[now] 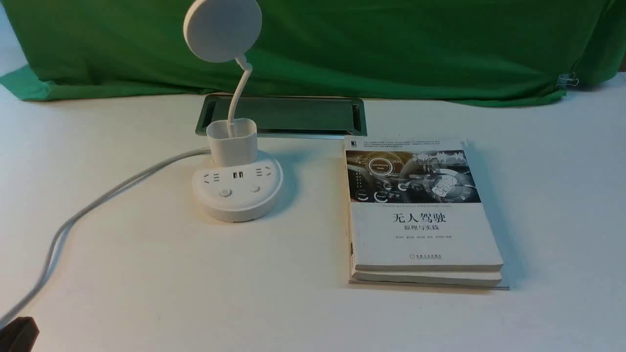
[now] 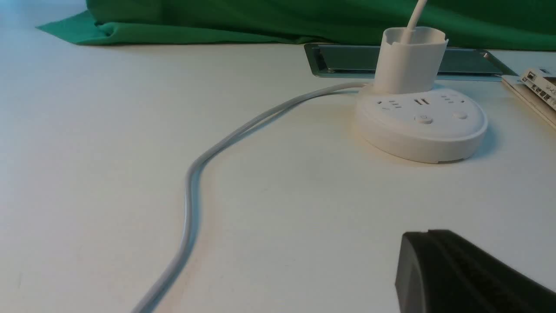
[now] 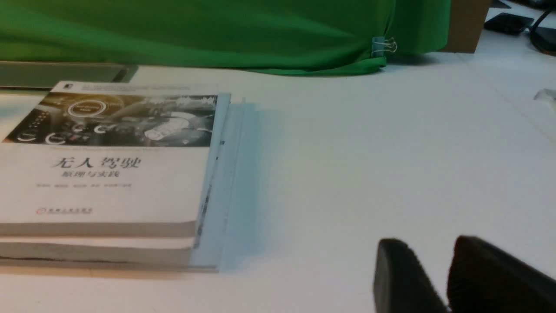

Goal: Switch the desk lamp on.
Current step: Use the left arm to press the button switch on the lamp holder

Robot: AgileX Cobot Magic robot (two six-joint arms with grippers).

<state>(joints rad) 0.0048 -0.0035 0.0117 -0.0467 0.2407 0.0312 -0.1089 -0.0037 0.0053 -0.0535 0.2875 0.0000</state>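
The desk lamp stands on the left half of the table, unlit, with a flat round head (image 1: 222, 29), a thin bent neck, a small cup (image 1: 232, 143) and a round base (image 1: 237, 195). The base carries sockets, USB ports and two buttons (image 1: 225, 192). The base also shows in the left wrist view (image 2: 421, 130). My left gripper (image 2: 428, 237) is shut and empty, low over the table, well short of the base; its tip shows at the front view's near left corner (image 1: 17, 335). My right gripper (image 3: 443, 250) holds nothing, its fingertips close together, over bare table to the right of the books.
The lamp's grey cable (image 1: 88, 208) runs from the base toward the near left edge. Two stacked books (image 1: 420, 215) lie right of the lamp. A recessed metal tray (image 1: 288, 115) sits behind the lamp. Green cloth (image 1: 391, 44) covers the back.
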